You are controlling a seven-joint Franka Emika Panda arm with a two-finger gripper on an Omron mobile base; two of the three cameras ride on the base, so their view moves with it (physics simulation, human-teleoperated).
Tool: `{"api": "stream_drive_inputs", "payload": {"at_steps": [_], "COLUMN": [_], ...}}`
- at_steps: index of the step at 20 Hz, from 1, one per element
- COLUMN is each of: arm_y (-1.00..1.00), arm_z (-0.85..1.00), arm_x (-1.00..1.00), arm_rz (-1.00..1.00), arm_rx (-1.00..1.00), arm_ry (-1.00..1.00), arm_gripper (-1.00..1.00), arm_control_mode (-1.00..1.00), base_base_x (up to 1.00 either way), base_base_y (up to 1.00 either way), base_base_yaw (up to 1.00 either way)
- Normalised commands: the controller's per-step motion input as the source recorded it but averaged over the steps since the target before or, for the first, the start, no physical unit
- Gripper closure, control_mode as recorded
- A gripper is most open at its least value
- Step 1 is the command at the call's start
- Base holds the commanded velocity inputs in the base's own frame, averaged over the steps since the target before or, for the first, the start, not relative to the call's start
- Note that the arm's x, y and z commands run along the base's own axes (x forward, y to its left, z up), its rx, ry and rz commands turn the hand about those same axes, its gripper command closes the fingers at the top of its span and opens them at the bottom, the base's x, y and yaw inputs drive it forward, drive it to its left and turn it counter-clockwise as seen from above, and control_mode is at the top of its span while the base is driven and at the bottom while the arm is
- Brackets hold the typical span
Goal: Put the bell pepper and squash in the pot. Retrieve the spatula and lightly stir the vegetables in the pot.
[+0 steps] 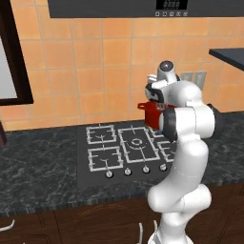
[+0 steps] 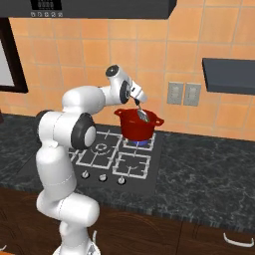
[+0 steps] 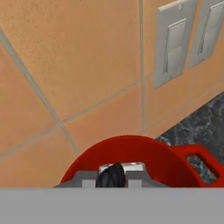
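**Arm folded forward, gripper tilted down**

The white arm is seen rising from the base, bent sharply at the elbow and stretched forward and to its right. The wrist is turned so that the gripper is angled downward and away from the base. In the hand view the fingertips are seen close together, with a dark handle clamped between them
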Motion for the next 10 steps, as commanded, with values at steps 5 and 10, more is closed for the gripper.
{"api": "stream_drive_inputs", "payload": {"at_steps": [5, 10], "arm_y": [-0.06, 0.00], "arm_z": [0.15, 0.47], "arm_x": [-0.03, -0.24], "arm_rz": [-0.01, 0.00], "arm_rx": [0.16, 0.13], "arm_ry": [0.00, -0.03], "arm_gripper": [1.00, 1.00], "arm_control_mode": [-1.00, -1.00], "base_base_x": [0.00, 0.00], "base_base_y": [0.00, 0.00], "base_base_yaw": [0.00, 0.00]}}
